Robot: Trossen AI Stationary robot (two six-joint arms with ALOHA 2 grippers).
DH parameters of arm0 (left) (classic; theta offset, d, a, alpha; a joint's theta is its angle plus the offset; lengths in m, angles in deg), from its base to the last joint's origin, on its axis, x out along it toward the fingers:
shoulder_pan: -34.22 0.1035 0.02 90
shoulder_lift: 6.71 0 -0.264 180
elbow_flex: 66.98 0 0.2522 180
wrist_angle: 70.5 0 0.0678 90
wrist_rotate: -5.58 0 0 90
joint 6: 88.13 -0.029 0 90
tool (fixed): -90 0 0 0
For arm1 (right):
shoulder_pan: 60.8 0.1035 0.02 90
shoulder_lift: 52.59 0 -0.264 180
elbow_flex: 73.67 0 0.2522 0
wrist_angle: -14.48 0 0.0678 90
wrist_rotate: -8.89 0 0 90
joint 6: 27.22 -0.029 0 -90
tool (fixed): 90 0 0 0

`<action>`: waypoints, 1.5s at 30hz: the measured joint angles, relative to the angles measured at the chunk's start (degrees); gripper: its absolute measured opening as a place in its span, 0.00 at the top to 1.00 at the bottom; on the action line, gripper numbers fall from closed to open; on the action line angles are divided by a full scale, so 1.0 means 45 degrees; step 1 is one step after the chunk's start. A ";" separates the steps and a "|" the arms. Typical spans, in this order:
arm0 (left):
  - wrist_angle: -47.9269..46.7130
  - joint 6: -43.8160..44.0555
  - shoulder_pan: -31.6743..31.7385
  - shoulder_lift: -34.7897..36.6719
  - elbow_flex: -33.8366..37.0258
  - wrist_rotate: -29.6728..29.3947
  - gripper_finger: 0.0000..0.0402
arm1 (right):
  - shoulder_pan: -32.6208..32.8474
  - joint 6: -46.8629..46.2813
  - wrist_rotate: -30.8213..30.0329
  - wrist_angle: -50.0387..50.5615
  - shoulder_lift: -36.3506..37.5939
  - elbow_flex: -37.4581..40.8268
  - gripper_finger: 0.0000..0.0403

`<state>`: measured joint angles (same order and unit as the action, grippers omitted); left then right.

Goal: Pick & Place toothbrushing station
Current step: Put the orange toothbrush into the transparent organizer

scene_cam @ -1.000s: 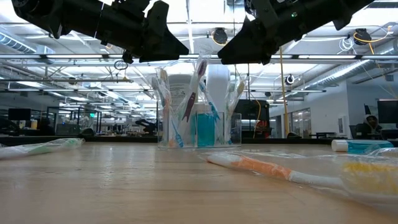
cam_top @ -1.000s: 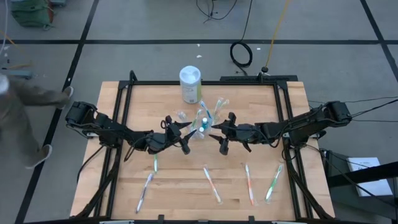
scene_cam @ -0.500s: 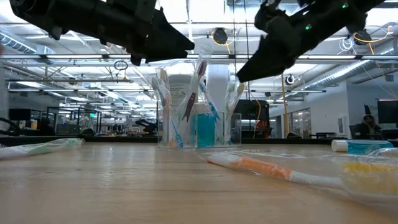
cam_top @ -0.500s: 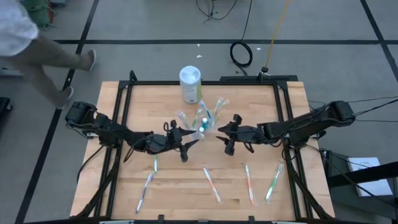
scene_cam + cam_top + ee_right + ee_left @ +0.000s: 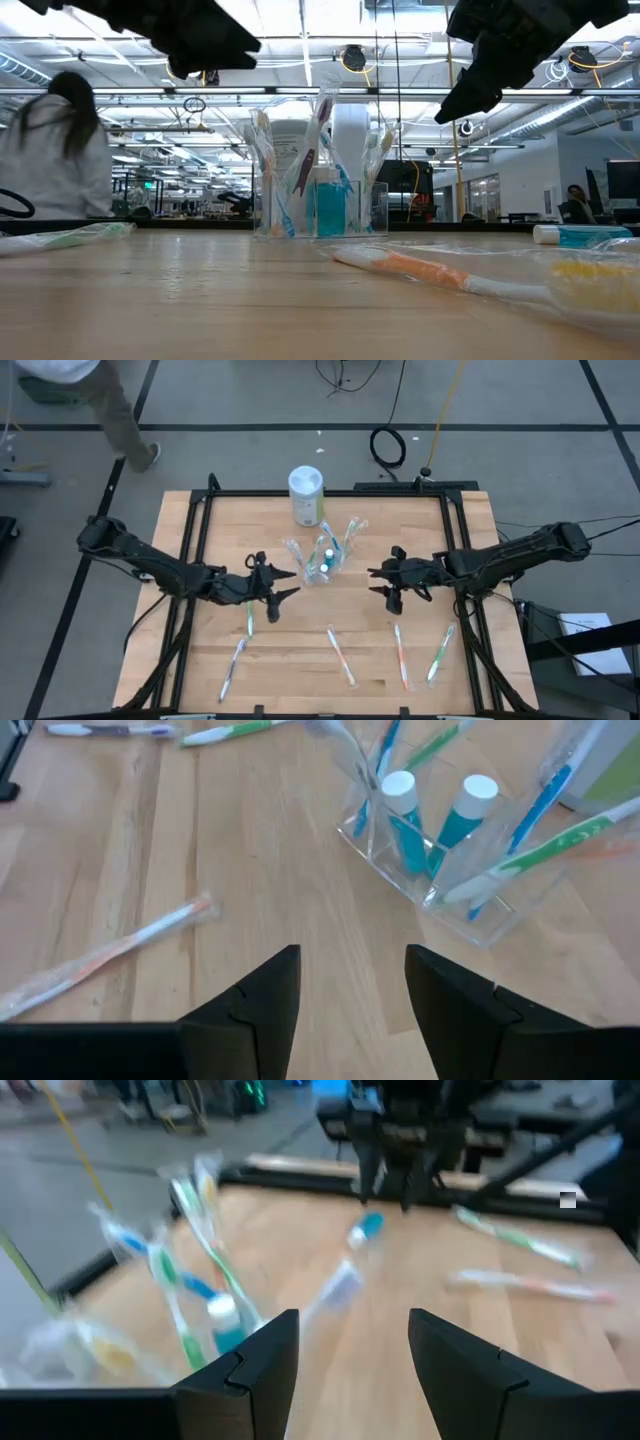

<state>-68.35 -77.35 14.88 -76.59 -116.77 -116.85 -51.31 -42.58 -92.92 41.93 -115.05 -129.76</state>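
The left gripper (image 5: 272,592) hangs above the table left of centre, fingers apart and holding nothing. Just right of it, the clear cup (image 5: 322,560) stands upright behind mid-table, holding two teal toothpaste tubes (image 5: 438,823) with white caps up and several wrapped toothbrushes (image 5: 350,534) leaning outward over its rim. A white canister (image 5: 306,496) stands just behind the cup, near the far edge. The right gripper (image 5: 392,582) hovers right of the cup, fingers apart and empty. Bare wood lies between each gripper and the cup. Loose toothbrushes (image 5: 339,655) lie scattered along the near edge.
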 joint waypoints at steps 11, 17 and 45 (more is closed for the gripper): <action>-0.0847 0.0569 -0.0343 0.0216 0.0000 0.0221 0.51 | -0.0062 -0.3221 0.1487 0.1919 -0.0005 0.0000 0.59; -0.0901 0.0749 -0.0343 0.0204 -0.0005 0.0226 0.51 | 0.0542 -0.8279 0.3791 0.5251 -0.0005 0.0005 0.59; -0.0805 -0.0048 -0.0338 0.0196 -0.0005 0.0207 0.51 | 0.4080 -1.3191 0.4945 -0.2145 -0.4493 0.2443 0.72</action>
<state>-71.97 -77.56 13.36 -75.70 -116.79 -115.92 -32.95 -101.94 -70.67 32.28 -135.26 -118.76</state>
